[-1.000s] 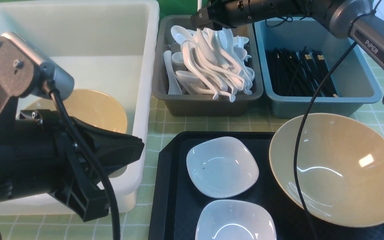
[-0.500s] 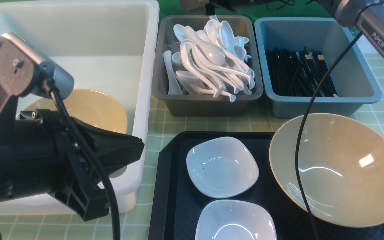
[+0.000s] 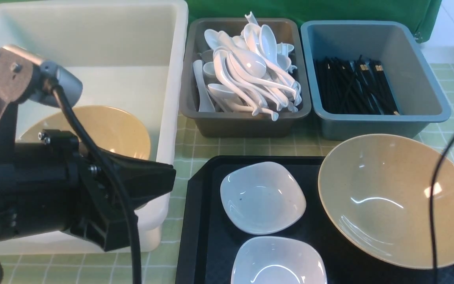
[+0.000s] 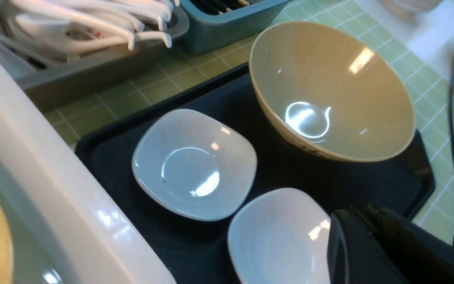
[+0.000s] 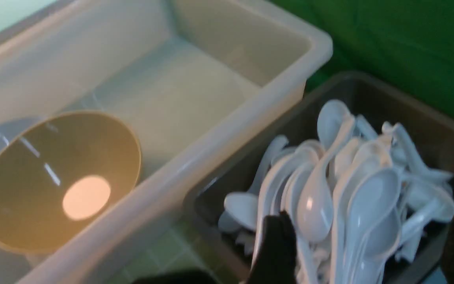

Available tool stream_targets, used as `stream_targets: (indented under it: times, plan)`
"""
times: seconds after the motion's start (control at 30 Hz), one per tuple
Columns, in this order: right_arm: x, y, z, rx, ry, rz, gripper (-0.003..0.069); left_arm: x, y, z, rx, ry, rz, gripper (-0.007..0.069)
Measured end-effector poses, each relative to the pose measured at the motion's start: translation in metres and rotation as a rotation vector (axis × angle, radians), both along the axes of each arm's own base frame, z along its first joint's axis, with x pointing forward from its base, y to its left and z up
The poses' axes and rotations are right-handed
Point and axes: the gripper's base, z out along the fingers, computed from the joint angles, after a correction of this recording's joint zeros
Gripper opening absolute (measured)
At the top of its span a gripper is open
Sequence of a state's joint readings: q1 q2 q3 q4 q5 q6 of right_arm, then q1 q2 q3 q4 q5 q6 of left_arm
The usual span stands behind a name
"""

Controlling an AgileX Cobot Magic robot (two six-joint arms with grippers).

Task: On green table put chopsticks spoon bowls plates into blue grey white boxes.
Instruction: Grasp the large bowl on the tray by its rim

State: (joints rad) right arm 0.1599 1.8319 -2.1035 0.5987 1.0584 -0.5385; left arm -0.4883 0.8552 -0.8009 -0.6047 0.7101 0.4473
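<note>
The plates lie just right of the left gripper, whose jaws I cannot tell, while the right gripper hangs open, empty, over spoons.

Upright at the back of the pale green table, gridded in white: dark grey box. Just left of it, very large white box; just right, blue-grey box, black chopsticks bundled lengthwise inside. Left of and nearer than the grey box, inside the white one: glossy tan bowl, tilted. Nearer and right: second tan bowl, empty, tipped. Straight in front: two white rounded-square plates, empty, upright, one just behind the other.
</note>
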Motion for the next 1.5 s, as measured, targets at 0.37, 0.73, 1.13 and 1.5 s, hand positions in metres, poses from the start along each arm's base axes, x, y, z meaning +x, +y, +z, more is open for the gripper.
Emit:
stream_targets:
  times: [0.37, 0.73, 1.13, 1.5]
  plan:
    - [-0.116, -0.015, -0.034, -0.254, 0.186, 0.046, 0.0460, 0.046, -0.029, 0.028, 0.012, 0.101, -0.036, 0.0004]
    - [-0.236, -0.036, -0.081, -0.125, 0.105, 0.029, 0.0031, 0.100, -0.107, -0.039, 0.159, 0.370, -0.168, 0.0319]
    - [-0.282, -0.050, -0.072, -0.091, -0.054, -0.040, 0.0024, 0.171, -0.193, -0.110, 0.156, 0.568, -0.117, 0.0559]
    - [-0.280, -0.054, -0.073, -0.128, -0.052, -0.069, 0.0026, 0.198, -0.223, -0.153, 0.149, 0.608, -0.187, 0.0148]
